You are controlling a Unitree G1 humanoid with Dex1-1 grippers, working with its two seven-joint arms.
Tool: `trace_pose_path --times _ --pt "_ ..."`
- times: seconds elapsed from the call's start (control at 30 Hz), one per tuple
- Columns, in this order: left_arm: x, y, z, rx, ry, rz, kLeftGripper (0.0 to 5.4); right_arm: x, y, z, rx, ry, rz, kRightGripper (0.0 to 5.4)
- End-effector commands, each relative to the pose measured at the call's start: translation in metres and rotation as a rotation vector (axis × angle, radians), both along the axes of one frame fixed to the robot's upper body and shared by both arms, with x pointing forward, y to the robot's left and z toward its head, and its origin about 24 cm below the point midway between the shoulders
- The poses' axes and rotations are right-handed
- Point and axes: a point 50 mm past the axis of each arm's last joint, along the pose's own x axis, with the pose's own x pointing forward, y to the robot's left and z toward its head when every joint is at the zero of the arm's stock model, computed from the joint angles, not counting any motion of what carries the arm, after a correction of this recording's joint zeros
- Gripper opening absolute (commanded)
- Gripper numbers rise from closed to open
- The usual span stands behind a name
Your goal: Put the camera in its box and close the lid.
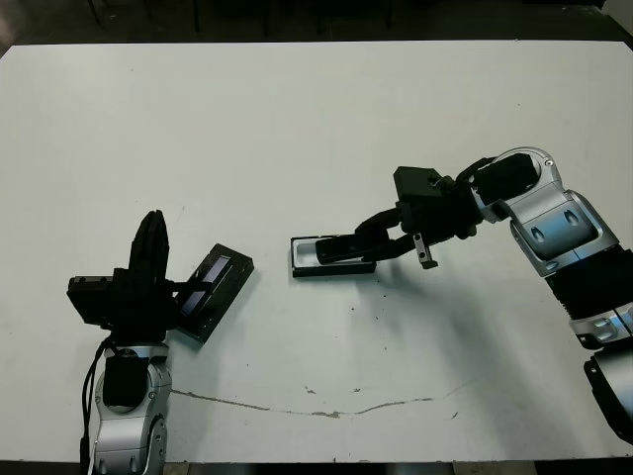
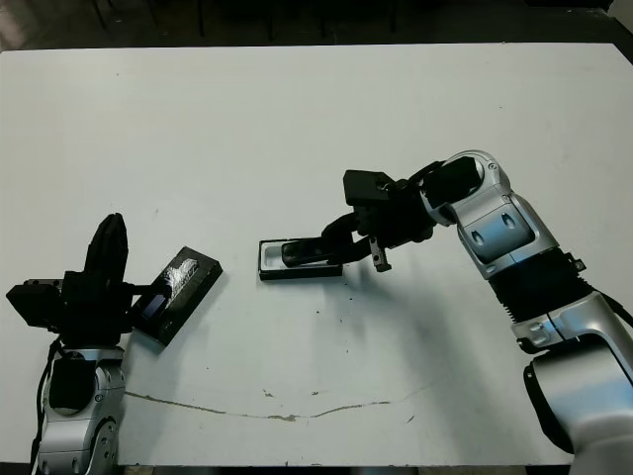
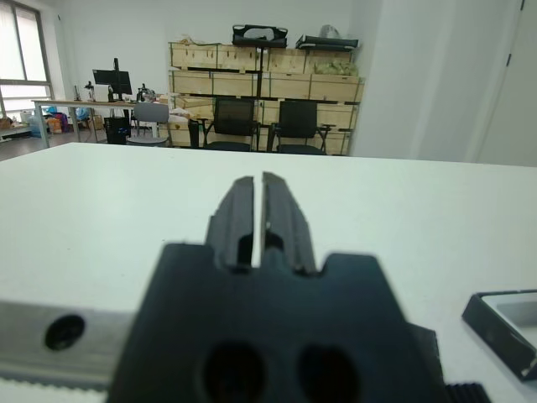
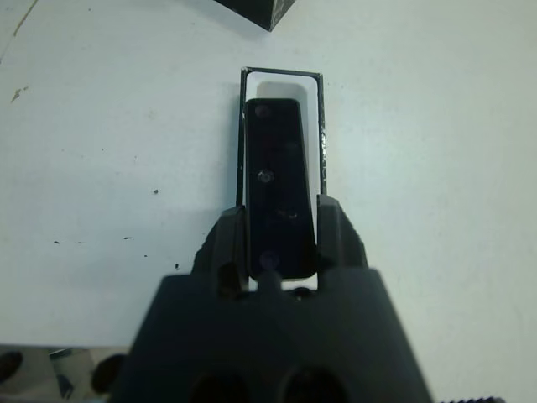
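From the head views, the right gripper (image 1: pixel 348 247) reaches left over the box (image 1: pixel 307 256) at the middle of the white table (image 1: pixel 316 129), its fingers clamped on the camera (image 2: pixel 302 251), which sits low over the white lining. The lid (image 1: pixel 211 289) lies well apart to the left, just beside the left gripper (image 1: pixel 150 259), which points forward, about level

In the left wrist view the left gripper's fingers (image 3: pixel 237 220) are pressed together on nothing, and a corner of the box shows at the edge

The right wrist view shows the camera lined up lengthwise inside the box walls, gripped at its near end. To seat it well, the arm should probably lower it flat, keep it square to the rim, then let go without dragging the box
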Motion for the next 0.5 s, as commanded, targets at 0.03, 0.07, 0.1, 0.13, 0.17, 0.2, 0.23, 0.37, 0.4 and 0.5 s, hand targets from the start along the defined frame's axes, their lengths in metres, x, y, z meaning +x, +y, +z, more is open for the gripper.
trace_pose_path --times 0.03,0.07,0.1,0.13,0.17,0.2,0.23,0.37,0.4,0.5 --pt "-0.0040 0.0015 -0.0075 0.003 0.041 0.014 0.00 -0.0026 0.0005 -0.0119 -0.013 0.046 0.004 0.67" --pt "-0.0042 0.0015 -0.0074 0.003 0.041 0.013 0.00 -0.0030 0.0006 -0.0124 -0.016 0.046 0.005 0.67" --pt "-0.0044 0.0014 -0.0074 0.003 0.040 0.012 0.00 -0.0031 0.0003 -0.0130 -0.020 0.044 0.003 0.67" --pt "-0.0045 0.0013 -0.0076 0.001 0.041 0.013 0.00 -0.0029 -0.0003 -0.0134 -0.030 0.043 -0.005 0.67" --pt "-0.0046 0.0013 -0.0079 0.001 0.043 0.014 0.00 -0.0024 -0.0012 -0.0139 -0.035 0.039 -0.010 0.67" --pt "-0.0046 0.0013 -0.0081 0.001 0.041 0.014 0.00 -0.0018 -0.0021 -0.0142 -0.037 0.034 -0.015 0.67" --pt "-0.0046 0.0013 -0.0082 0.002 0.042 0.014 0.00 -0.0013 -0.0028 -0.0141 -0.039 0.027 -0.018 0.67" --pt "-0.0048 0.0007 -0.0082 0.001 0.045 0.015 0.00 -0.0003 -0.0038 -0.0122 -0.032 0.001 -0.006 0.67" --pt "-0.0047 0.0007 -0.0083 0.001 0.045 0.014 0.00 -0.0002 -0.0037 -0.0115 -0.030 -0.005 -0.003 0.67" --pt "-0.0051 0.0003 -0.0089 0.000 0.050 0.018 0.00 -0.0006 -0.0028 -0.0082 -0.032 -0.013 0.001 0.67"
